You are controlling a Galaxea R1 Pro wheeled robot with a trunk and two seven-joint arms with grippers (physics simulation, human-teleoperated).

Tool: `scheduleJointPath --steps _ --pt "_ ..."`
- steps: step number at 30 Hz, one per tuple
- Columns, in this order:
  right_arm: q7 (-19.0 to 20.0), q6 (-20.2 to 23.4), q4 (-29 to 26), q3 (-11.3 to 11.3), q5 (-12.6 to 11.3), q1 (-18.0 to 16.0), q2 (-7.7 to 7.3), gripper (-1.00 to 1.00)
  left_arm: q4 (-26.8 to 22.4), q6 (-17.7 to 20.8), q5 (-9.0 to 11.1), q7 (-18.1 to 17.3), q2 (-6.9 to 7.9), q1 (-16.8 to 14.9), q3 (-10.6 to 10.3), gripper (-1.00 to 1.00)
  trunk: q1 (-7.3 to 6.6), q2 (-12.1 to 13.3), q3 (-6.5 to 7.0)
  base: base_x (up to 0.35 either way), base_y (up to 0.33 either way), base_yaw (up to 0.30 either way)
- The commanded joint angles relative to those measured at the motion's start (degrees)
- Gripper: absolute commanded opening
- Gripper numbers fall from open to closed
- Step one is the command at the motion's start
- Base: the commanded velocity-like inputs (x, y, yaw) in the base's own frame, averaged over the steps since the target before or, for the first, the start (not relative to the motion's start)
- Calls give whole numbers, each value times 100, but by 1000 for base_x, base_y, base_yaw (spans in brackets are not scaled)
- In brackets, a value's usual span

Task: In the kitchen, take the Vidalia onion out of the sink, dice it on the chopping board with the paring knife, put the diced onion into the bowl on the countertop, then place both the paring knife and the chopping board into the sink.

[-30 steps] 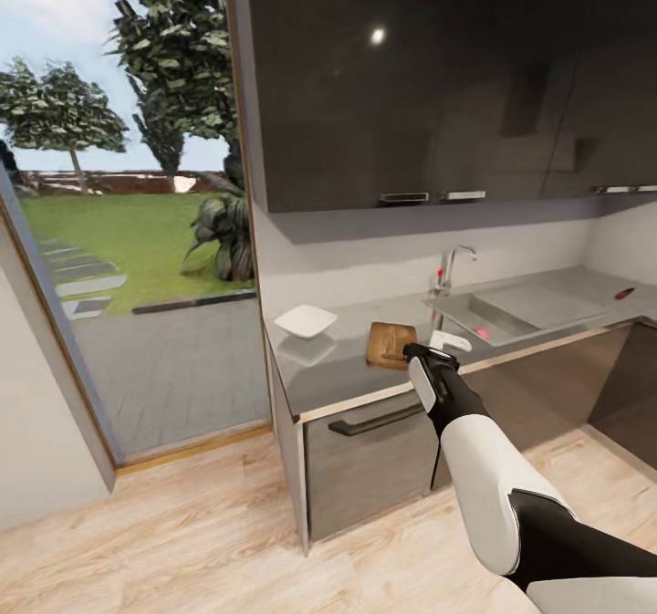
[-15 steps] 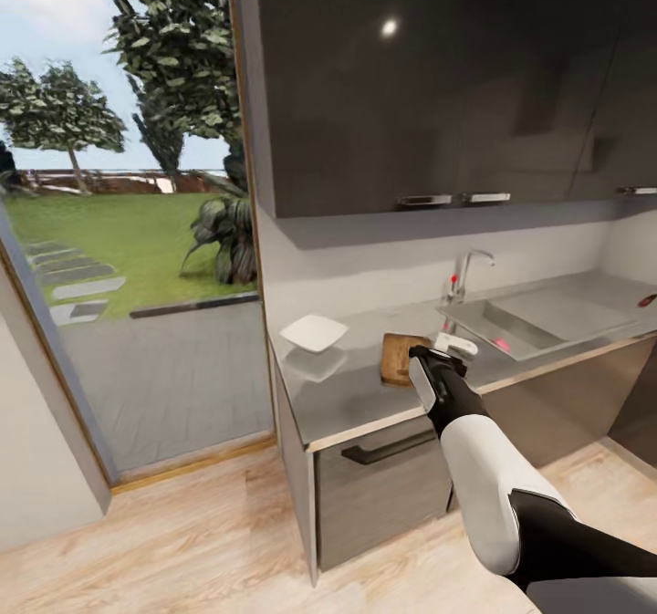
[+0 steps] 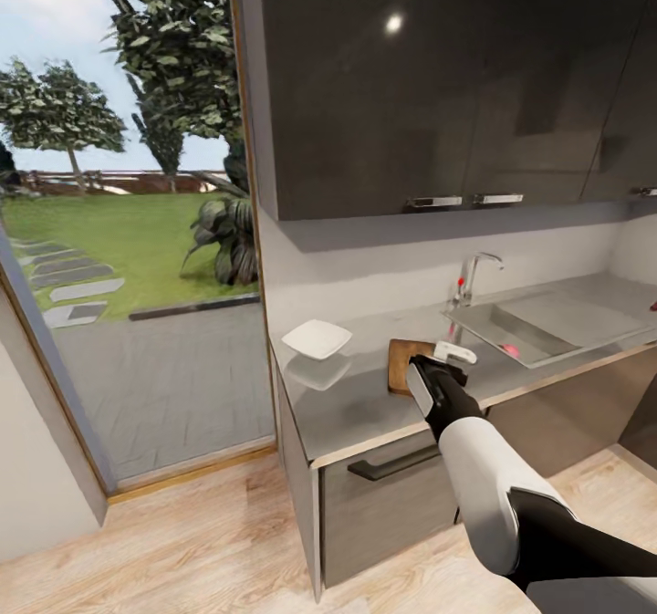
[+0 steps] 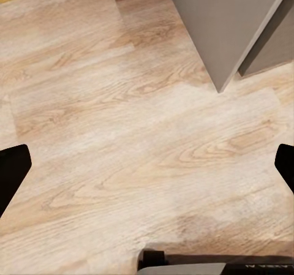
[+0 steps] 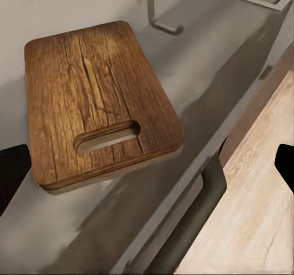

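While my right claw (image 3: 453, 355) hovers wide open and empty over the chopping board (image 5: 98, 100) on the worktop (image 3: 360, 395), I eye the small, round, roll-prone Vidalia onion (image 3: 512, 350) in the sink (image 3: 547, 320), far right, best pinched across its middle.

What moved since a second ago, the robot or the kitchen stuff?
The robot. Its view has swung, so the whole kitchen slid sideways in the head view. The right gripper still hovers open above the chopping board, holding nothing. Board, bowl and Vidalia onion in the sink stayed put on the countertop.
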Motion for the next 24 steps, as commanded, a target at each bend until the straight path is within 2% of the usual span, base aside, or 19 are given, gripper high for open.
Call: scheduleJointPath --steps 1,6,12,19,22,23,24 --pt "-12 28 9 -17 -2 -1 5 100 3 -15 -1 1 0 0 4 100 2 -4 -2 2 0 0" --pt "-249 62 69 -41 -8 -1 5 100 8 -15 -3 1 1 0 4 100 2 -4 -2 0 0 0" --pt "-855 111 -62 -40 -24 -16 5 100 9 -15 -3 1 1 2 4 100 2 -4 -2 0 0 0" --pt "-899 475 -92 -37 -25 -74 5 100 9 -15 -3 1 1 -1 4 100 2 -4 -2 0 0 0" --pt "-909 570 -83 -37 -23 -223 5 100 9 -15 -3 1 1 1 4 100 2 -4 -2 0 0 0" --pt "-912 670 -36 -42 -18 -445 5 100 9 -15 -3 1 1 0 4 100 2 -4 -2 0 0 0" --pt "-910 749 -27 -43 -19 -513 5 100 9 -15 -3 1 1 -1 4 100 2 -4 -2 0 0 0"
